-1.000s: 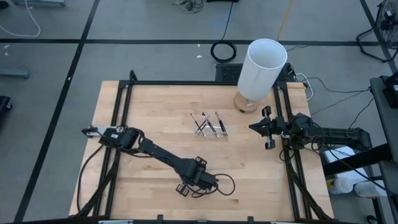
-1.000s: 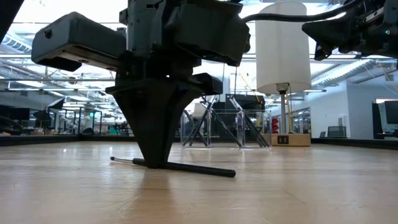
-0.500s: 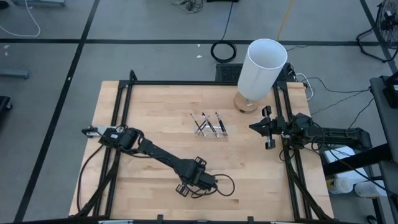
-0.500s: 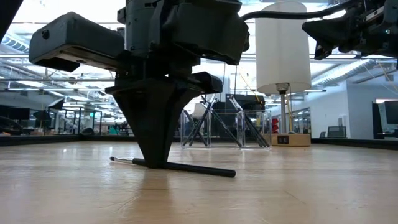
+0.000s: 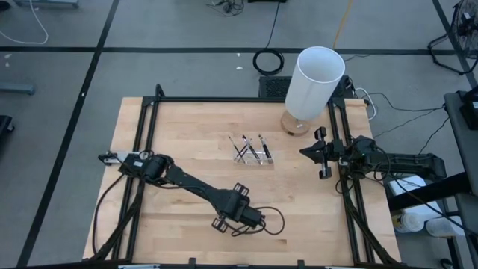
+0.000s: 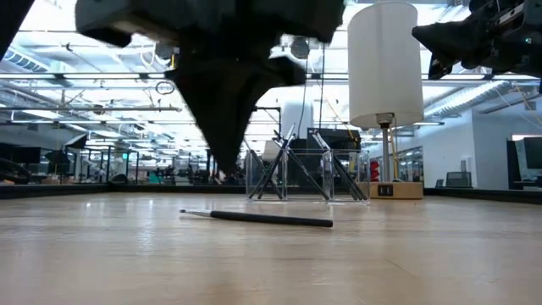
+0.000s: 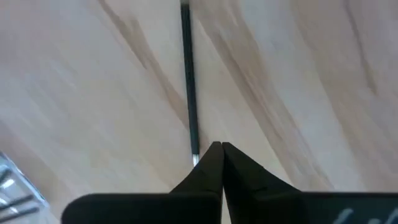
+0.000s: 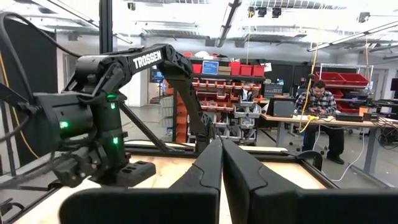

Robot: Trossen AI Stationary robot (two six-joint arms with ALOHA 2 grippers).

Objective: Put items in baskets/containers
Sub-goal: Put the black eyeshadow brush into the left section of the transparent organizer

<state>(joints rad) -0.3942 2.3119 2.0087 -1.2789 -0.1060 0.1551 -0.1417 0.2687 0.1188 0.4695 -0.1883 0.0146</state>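
Stick (image 6: 258, 218): black, pale tip.
Tray (image 5: 252, 150): clear.
Cylinder (image 5: 314, 82): white, tan wooden base.
Table (image 5: 187, 138): light woodgrain.

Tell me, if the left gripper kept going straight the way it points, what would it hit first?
Probably the dark stick lying on the wooden table: the shut left gripper points down at its pale end.

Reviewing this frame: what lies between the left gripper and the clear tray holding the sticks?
Only bare wooden tabletop; the high view shows nothing between the left gripper and the clear tray.
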